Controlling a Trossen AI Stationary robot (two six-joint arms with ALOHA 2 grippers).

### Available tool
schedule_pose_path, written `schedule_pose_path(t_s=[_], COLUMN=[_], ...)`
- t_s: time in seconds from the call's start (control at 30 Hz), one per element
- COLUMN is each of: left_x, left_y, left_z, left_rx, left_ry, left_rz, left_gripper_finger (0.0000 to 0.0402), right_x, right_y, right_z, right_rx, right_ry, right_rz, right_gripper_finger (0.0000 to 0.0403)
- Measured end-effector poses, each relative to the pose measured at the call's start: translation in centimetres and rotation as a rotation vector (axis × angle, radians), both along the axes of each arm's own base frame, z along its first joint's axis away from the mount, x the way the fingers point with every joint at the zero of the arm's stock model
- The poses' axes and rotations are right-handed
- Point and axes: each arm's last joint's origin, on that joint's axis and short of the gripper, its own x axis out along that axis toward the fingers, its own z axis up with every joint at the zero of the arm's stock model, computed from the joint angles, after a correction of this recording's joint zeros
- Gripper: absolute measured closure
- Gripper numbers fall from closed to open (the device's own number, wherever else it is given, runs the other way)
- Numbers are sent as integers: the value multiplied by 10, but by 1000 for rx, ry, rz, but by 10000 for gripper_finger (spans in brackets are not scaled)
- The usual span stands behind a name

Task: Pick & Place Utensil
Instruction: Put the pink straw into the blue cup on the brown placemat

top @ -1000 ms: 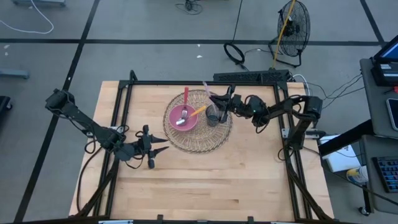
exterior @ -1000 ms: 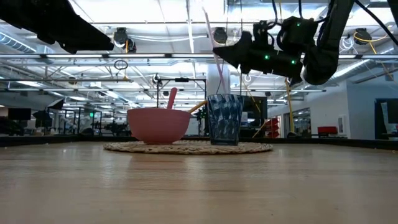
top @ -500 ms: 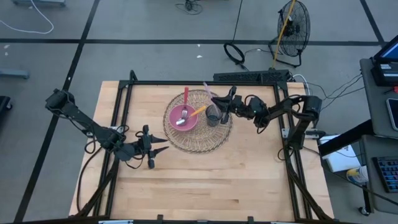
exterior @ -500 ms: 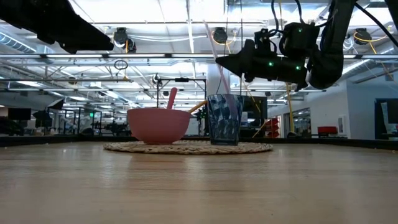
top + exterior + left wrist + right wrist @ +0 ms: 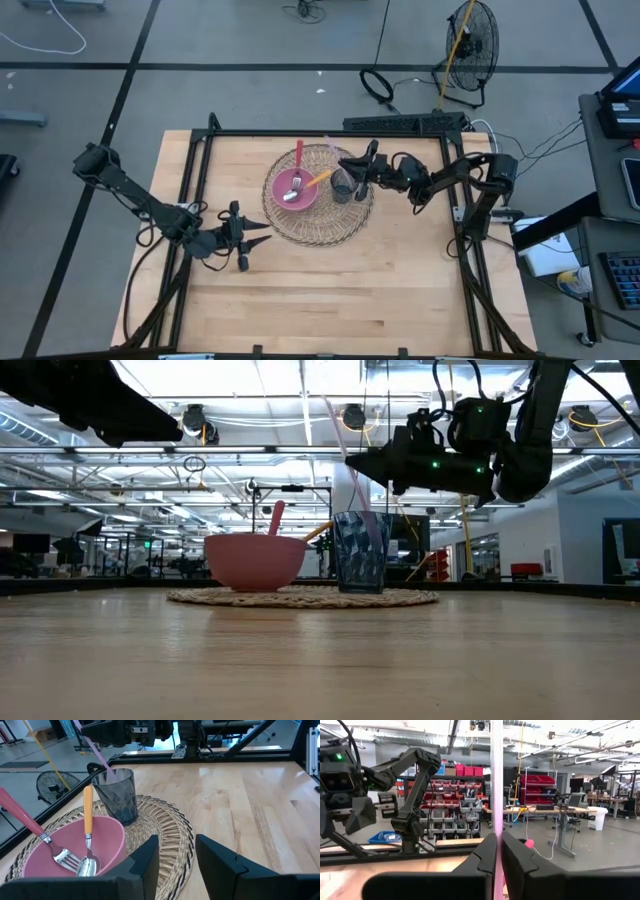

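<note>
Standing in the dark glass cup (image 5: 342,186) is a pale pink utensil (image 5: 347,448), its handle rising out of the cup and pinched by the right gripper (image 5: 349,165), whose fingers (image 5: 487,854) are closed narrowly on the thin handle in the right wrist view. In the low view the right gripper (image 5: 360,461) is seen held above the cup (image 5: 360,551), clear of its rim, with the handle between its fingertips. The cup is placed on a round woven mat (image 5: 325,225) at about 12 o'clock on the wooden surface (image 5: 400,280), just beside a pink bowl (image 5: 291,189) at its 9 o'clock. In the bowl 2 more utensils are laid: a fork with a red handle (image 5: 27,822) and a spoon with an orange handle (image 5: 87,815).

The left gripper (image 5: 262,230) is parked at 8 o'clock on the surface, well apart from the mat's contents, its fingers (image 5: 147,857) spread apart and holding nothing.
</note>
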Motion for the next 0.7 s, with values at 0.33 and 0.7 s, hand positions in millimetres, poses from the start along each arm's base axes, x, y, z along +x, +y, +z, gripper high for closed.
schedule_pose_path(t_s=[0.33, 0.7], left_x=[0, 0], left_y=[0, 0], left_z=[0, 0], left_rx=[5, 10], left_ry=[2, 2], left_rz=[-1, 0], left_gripper_finger=[270, 270], right_x=[-4, -10], right_y=[2, 9], right_z=[-8, -18], right_rx=[16, 36], right_ry=[43, 87], right_rz=[1, 17], right_gripper_finger=[394, 394])
